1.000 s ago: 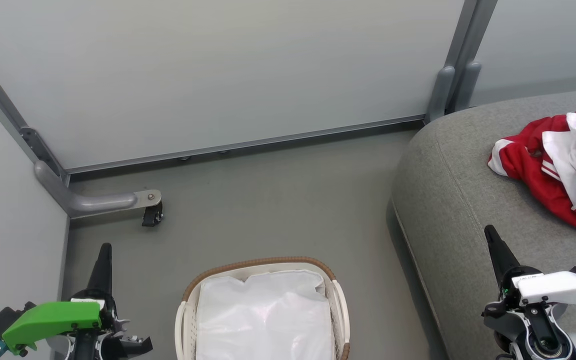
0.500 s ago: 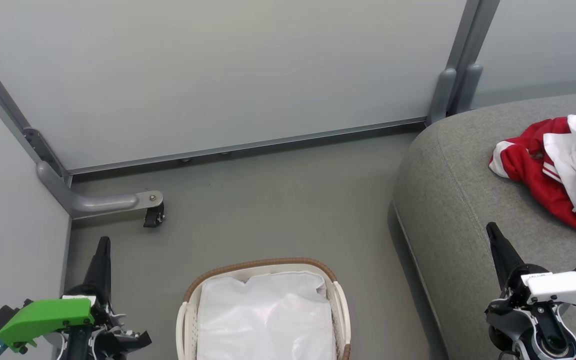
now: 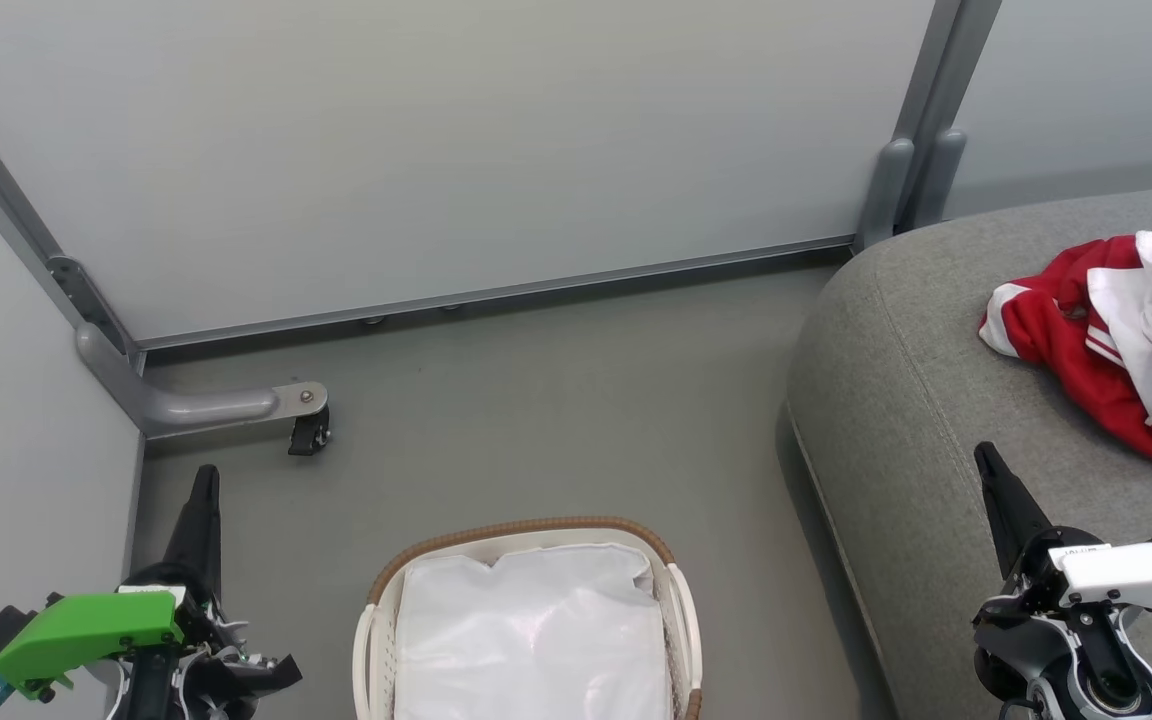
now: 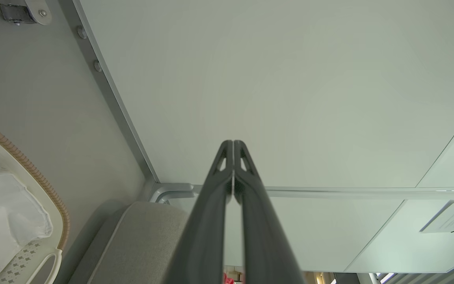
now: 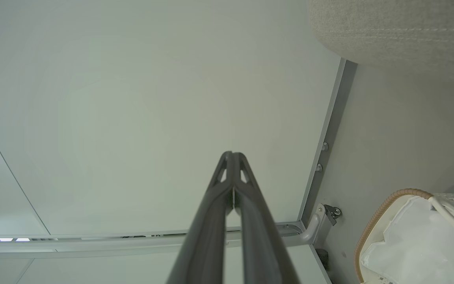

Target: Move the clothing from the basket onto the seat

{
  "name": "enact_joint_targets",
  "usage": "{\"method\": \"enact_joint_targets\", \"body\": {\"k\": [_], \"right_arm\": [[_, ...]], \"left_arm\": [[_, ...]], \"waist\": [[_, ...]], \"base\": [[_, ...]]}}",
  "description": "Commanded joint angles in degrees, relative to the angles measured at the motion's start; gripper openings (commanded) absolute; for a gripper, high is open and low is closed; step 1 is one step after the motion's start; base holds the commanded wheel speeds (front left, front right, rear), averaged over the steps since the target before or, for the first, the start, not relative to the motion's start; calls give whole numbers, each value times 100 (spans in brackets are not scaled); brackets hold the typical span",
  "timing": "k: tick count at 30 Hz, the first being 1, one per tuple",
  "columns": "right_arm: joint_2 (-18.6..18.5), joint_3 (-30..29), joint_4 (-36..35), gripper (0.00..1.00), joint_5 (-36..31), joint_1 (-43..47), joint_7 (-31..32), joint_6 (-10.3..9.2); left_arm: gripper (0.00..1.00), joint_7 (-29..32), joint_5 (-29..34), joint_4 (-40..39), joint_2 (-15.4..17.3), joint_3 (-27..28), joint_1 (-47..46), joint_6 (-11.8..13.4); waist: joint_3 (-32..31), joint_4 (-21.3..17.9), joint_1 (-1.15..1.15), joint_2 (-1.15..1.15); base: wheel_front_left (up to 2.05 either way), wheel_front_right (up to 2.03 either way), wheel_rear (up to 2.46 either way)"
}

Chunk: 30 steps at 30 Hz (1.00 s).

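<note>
Red clothing (image 3: 1046, 335) with white panels and striped trim is seen bunched on the grey seat (image 3: 896, 420), ahead of and to the right of the right gripper (image 3: 984, 455), which is by far the nearer of the two. The heap is stretched from upper left to lower right across the cushion and is cut off by the picture's right edge; it looks soft, creased and loosely folded. The basket (image 3: 526, 527) is set on the floor between the arms, nearer the left gripper (image 3: 204, 472). Nothing but a white liner (image 3: 526, 630) can be made out in it, though its near end is cut off. Both grippers are pressed closed with nothing held. The transfer is judged not yet done; any further move would be made from the seat leftward to the basket
</note>
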Motion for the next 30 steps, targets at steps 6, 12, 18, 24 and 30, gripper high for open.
{"method": "enact_joint_targets", "body": {"k": [6,12,18,24,30], "right_arm": [[-34,-12,-18,0,19,60,8,2],[-34,-12,-18,0,19,60,8,2],[-34,-12,-18,0,19,60,8,2],[-34,-12,-18,0,20,60,8,2],[-34,-12,-18,0,20,60,8,2]], "left_arm": [[0,19,-18,-9,40,11,-53,-35],[0,19,-17,-7,40,11,-53,-35],[0,19,-18,-7,40,11,-53,-35],[0,19,-18,-9,40,11,-53,-35],[0,18,-18,-8,40,10,-53,-34]], "waist": [[0,0,0,0],[0,0,0,0],[0,0,0,0],[0,0,0,0],[0,0,0,0]], "base": [[0,0,0],[0,0,0],[0,0,0],[0,0,0],[0,0,0]]}}
